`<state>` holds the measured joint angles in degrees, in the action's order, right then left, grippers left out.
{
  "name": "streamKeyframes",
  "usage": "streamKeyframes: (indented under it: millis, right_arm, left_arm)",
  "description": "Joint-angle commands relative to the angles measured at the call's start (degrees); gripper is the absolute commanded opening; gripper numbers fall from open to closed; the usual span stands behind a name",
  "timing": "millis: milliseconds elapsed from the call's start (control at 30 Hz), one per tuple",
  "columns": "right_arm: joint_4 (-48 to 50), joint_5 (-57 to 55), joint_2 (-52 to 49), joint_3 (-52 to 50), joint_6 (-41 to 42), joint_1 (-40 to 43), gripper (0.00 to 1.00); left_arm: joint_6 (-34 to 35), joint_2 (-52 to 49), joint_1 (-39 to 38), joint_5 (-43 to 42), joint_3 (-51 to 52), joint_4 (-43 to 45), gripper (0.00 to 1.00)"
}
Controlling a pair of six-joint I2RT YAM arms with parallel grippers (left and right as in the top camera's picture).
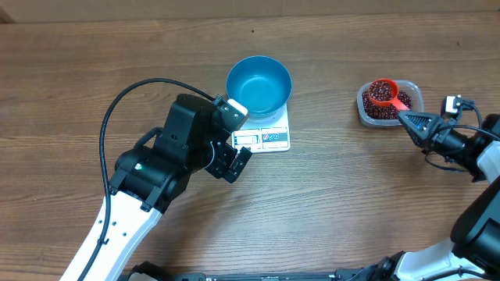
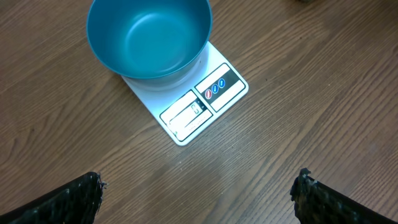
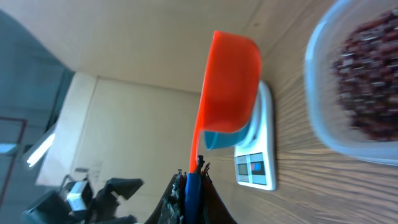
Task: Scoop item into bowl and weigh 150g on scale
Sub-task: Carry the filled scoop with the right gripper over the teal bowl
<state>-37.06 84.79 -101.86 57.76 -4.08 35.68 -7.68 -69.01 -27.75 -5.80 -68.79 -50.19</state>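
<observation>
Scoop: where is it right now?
Overhead view, right side of the table: the scoop is over the tub, its handle pinched in the right gripper, well right of the bowl on the scale.

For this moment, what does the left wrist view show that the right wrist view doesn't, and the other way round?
Only the left wrist view: the empty inside of the blue bowl, and the left claw, open, with its tips at the bottom corners. Only the right wrist view: the orange scoop, gripped by its handle in the shut right claw, and the clear tub of beans at the right edge. Both: the bowl sitting on the white scale, on the wooden table.
</observation>
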Motion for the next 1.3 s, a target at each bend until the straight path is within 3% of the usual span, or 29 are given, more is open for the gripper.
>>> streamKeyframes:
  millis: [0,433,767,1000,1133,1267]
  right_arm:
    - [0.1,4.5,-0.2,1.1,0.4,-3.4,0.04]
    - [3.2,2.6,-0.2,1.2,6.5,-15.5,0.04]
    - [22.7,-3.3,-0.2,1.2,27.8,-21.7,0.04]
    - [42.4,-8.2,-0.2,1.2,43.9,-27.8,0.04]
    - [51.5,-10.3,-0.2,1.2,49.4,-30.7,0.04]
    - [57.2,-13.6,-0.2,1.2,49.6,-33.6,0.04]
  left_arm:
    - [-1.1,0.0,0.2,0.0,0.2,0.0,0.99]
    - [-1.1,0.0,0.2,0.0,0.2,0.0,1.0]
    - [-1.1,0.0,0.2,0.0,0.2,0.0,1.0]
    - [-1.1,0.0,0.2,0.0,0.2,0.0,1.0]
    - [-1.1,0.0,0.2,0.0,0.2,0.0,1.0]
    - [-1.1,0.0,0.2,0.0,0.2,0.0,0.99]
